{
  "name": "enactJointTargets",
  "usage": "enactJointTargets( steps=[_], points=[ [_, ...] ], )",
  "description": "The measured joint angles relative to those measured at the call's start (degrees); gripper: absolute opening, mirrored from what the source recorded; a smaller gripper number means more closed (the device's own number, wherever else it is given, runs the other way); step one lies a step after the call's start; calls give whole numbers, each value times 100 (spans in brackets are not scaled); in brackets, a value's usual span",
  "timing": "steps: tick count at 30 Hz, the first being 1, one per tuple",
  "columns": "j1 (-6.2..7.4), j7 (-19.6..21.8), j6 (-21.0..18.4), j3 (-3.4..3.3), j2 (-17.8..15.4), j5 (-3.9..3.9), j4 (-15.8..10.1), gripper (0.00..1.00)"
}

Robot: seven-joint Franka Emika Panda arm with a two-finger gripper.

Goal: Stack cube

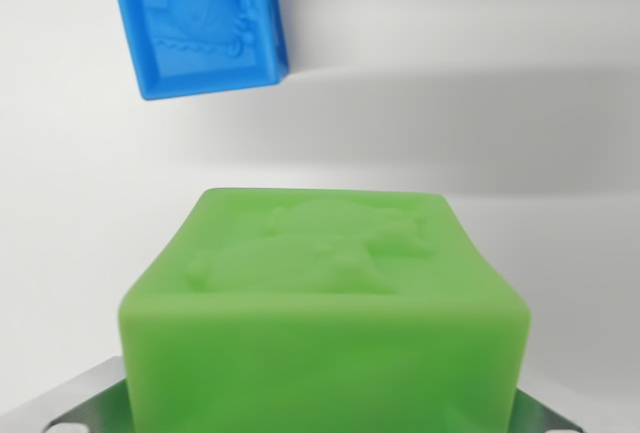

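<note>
Plain white tabletop (520, 33), softly shadowed.

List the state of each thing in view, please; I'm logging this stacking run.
green cube: between the gripper's fingers, close to the camera, embossed face up.
blue cube: on the white surface, apart from the green cube, nothing on it.
gripper: shut on the green cube.

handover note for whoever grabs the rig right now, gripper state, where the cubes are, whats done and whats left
Gripper: shut on the green cube; metal fingers show at both lower corners of the wrist view.
Blue cube: on the white surface, upper left in the wrist view, apart from the green cube, turned at an angle.
Done: green cube grasped.
Left: carry it over the blue cube, line it up, set it on top, release.
</note>
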Motion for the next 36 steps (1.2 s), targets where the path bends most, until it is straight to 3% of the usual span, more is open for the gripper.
enactJointTargets(
  steps=[36],
  points=[
    [241, -340, -674, 82, 572, -24, 1248, 0]
  ],
)
